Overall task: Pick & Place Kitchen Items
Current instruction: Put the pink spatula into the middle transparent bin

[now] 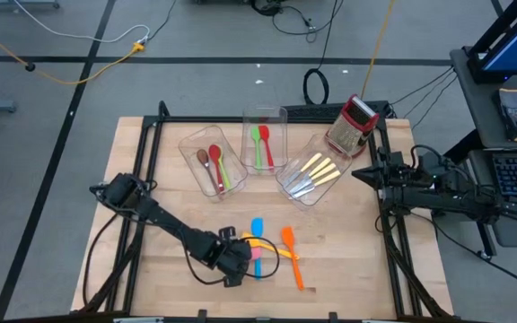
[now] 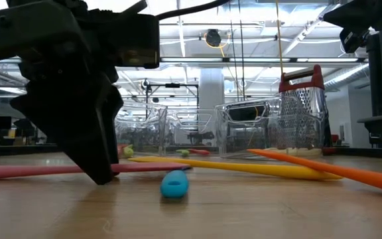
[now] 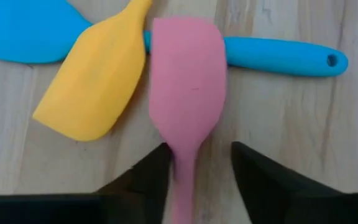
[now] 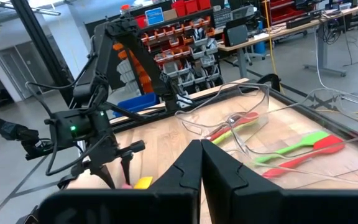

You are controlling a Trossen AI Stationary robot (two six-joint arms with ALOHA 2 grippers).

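Note:
A pink spatula (image 3: 188,74) lies flat on the wooden table (image 1: 151,179), beside a yellow spatula (image 3: 98,81) and across a blue one (image 3: 278,56). An orange spatula (image 1: 292,256) lies to their right. My left gripper (image 3: 199,146) points down over the pink one near the table's front edge (image 1: 240,260), open, one finger on each side of the handle. My right gripper (image 4: 201,162) is shut on nothing, raised at the table's right edge (image 1: 359,173). My left gripper comes from above, fingers lying across the pink spatula's handle (image 3: 182,180) just behind the blade. One finger (image 3: 148,183) stands right against the handle; I cannot tell whether it touches. The other finger (image 3: 260,183) is clear of it. The spatula lies flat on the table.
Three clear bins stand at the back: one with red, brown and green spoons (image 1: 212,161), one with red and green utensils (image 1: 263,139), one with cream-handled cutlery (image 1: 312,170). A red-and-silver grater (image 1: 353,126) stands at the back right. A black frame (image 1: 155,135) borders the table.

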